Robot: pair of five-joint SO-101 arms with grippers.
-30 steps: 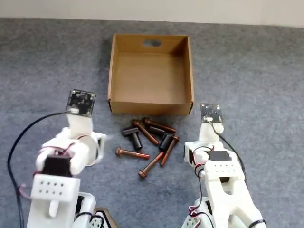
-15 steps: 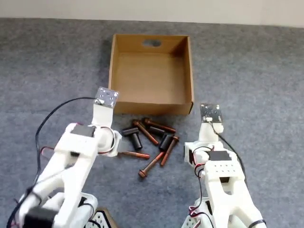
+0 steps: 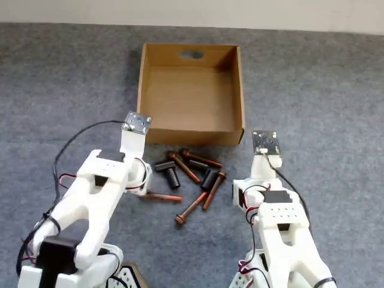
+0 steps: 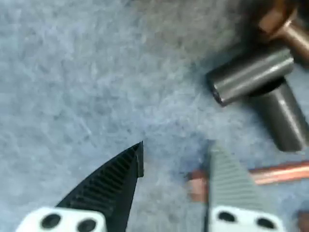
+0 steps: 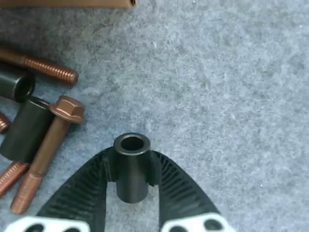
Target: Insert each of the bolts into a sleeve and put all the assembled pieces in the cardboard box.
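Several copper bolts (image 3: 193, 206) and black sleeves (image 3: 170, 173) lie in a loose pile in front of the open cardboard box (image 3: 191, 137). My left gripper (image 4: 176, 147) is open just above the carpet at the pile's left edge. Its pale finger (image 4: 227, 179) covers the head end of one bolt (image 4: 277, 173), and two sleeves (image 4: 251, 72) lie just beyond. My right gripper (image 5: 131, 157) is shut on a black sleeve (image 5: 131, 169), whose bore faces up toward the wrist. It hangs low to the right of the pile, near a bolt (image 5: 46, 145).
Grey carpet (image 3: 324, 90) covers the table, with free room left and right of the box. The box's front wall (image 5: 67, 2) stands just beyond the pile. Both arms' white bodies (image 3: 90, 204) take up the near edge.
The left arm has come down at the pile's left edge, and the leftmost bolt's head now lies under its gripper. The right arm has kept still with its sleeve.
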